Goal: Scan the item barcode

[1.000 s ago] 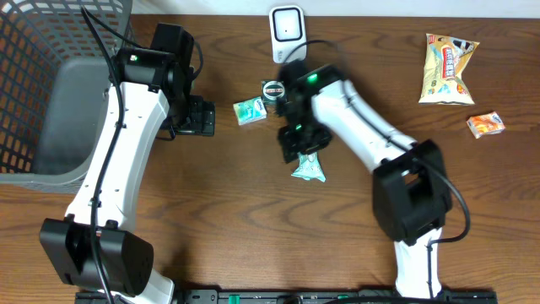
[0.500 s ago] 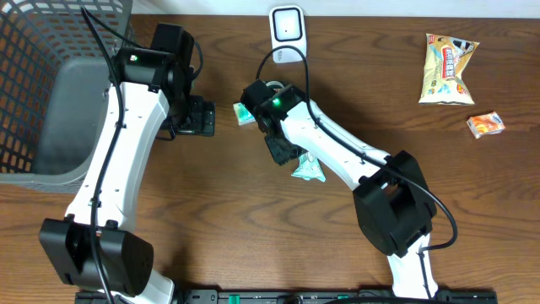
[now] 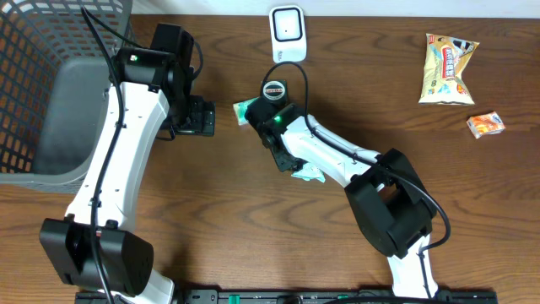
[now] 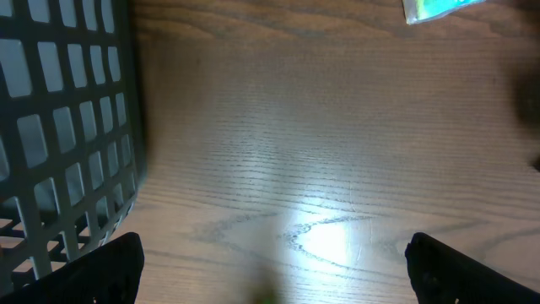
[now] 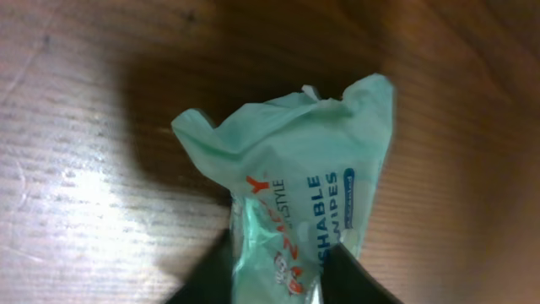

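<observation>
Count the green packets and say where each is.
2. One green packet lies beside the round tin; the wipes packet is pinched in the right tool. More may be hidden.

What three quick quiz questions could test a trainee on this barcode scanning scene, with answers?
1. True or false: the left gripper is shut on a packet.
2. What does the right gripper pinch? A wipes packet, B bottle, C sponge.
3. On which of the robot's sides does the wire basket stand?
Key: 1 false, it is open; 2 A; 3 left.
</observation>
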Controlling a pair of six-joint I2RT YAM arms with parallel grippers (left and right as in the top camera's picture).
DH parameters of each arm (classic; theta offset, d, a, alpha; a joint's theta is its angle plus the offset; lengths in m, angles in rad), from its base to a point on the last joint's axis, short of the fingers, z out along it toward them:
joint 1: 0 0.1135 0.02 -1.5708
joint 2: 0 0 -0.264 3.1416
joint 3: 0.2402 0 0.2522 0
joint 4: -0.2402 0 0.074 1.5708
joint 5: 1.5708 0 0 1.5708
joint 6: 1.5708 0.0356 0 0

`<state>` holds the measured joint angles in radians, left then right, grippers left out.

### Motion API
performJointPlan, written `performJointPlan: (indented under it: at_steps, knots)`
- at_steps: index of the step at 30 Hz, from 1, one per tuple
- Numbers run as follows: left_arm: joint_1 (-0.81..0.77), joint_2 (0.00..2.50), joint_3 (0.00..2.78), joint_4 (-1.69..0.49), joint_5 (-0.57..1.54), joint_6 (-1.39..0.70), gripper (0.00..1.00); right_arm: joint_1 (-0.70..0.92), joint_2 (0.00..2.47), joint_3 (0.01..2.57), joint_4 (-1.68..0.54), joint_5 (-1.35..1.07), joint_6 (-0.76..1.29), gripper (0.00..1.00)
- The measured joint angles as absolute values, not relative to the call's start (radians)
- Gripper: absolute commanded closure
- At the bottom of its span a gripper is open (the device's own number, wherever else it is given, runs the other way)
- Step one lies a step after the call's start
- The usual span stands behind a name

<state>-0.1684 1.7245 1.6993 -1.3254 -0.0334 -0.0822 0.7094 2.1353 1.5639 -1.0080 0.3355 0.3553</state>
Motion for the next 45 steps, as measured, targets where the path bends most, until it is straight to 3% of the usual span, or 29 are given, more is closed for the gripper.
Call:
performJointPlan:
  at_steps: [8, 18, 23, 26, 29, 39, 45]
  knots:
    - [-0.168, 1.724, 1.699, -1.325, -0.033, -0.082, 0.02, 0.638, 2.122, 1.578, -1.035, 0.21, 0.345, 0.99]
    - [-0.168, 1.724, 1.699, -1.325, -0.033, -0.082, 0.02, 0.34, 2.048, 1.59, -1.07, -0.456, 0.111, 0.99]
    - [-0.168, 1.724, 1.699, -1.325, -0.033, -0.082, 0.02, 0.239, 2.042, 1.583, -1.087, -0.615, 0.006, 0.94]
    - [-0.168, 1.724, 1.699, -1.325, -0.033, -0.082, 0.02, 0.242, 2.042, 1.574, -1.103, -0.613, -0.028, 0.8]
    - [-0.168, 1.724, 1.699, -1.325, -0.033, -0.082, 0.02, 0.281, 2.042, 1.573, -1.106, -0.579, -0.047, 0.55]
    - [-0.168, 1.724, 1.699, -1.325, -0.033, -0.082, 0.02, 0.54, 2.042, 1.563, -1.078, -0.143, 0.112, 0.52]
    - [-0.168, 1.724, 1.699, -1.325, -0.033, -0.082, 0.02, 0.655, 2.042, 1.532, -1.07, 0.136, 0.284, 0.35]
